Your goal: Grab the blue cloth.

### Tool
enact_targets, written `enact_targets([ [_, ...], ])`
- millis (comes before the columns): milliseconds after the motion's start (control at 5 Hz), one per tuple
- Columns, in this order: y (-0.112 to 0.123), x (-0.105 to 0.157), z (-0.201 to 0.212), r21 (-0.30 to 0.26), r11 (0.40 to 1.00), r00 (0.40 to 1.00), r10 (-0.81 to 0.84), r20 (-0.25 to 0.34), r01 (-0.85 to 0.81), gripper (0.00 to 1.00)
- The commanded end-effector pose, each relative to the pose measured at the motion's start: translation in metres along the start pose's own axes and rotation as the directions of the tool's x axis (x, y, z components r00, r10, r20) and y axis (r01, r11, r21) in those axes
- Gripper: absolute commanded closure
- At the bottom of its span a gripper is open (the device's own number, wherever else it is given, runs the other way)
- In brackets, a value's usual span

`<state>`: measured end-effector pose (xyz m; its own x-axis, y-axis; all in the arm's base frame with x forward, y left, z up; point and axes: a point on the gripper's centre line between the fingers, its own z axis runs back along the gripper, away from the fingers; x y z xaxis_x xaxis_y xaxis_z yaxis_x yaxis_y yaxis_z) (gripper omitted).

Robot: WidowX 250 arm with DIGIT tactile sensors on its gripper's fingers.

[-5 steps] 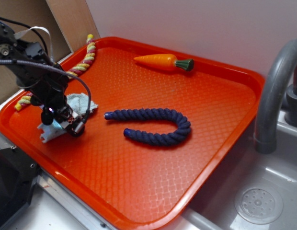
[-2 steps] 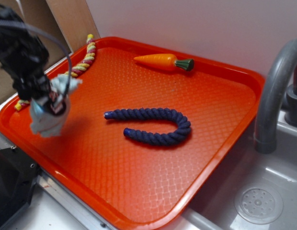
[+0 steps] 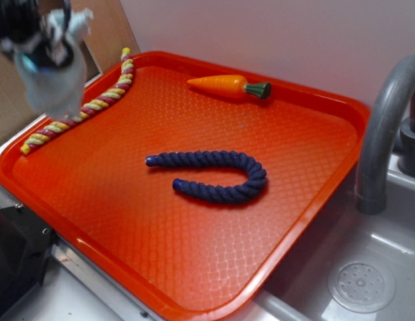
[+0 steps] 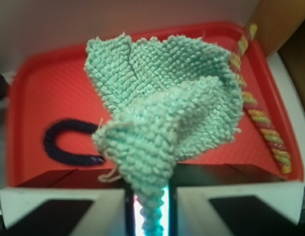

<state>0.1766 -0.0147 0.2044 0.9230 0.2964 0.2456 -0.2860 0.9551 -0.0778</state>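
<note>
Not much of the robot shows here. In the outside view it's just a blurry black lump at the far left top corner, the gripper end, dark plastic with a bit of white on it, too smeared to make out screws or cables. The wrist view is better: two pale grey-white fingers with flat tops and black insets, a dark slot between them and a thin teal glow down the middle.
</note>
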Motion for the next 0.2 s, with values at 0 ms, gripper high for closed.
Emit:
enact_targets([
  [0, 0.0107, 0.0186, 0.054, 0.031, 0.998, 0.998, 0.046, 0.043, -0.047, 1.0],
])
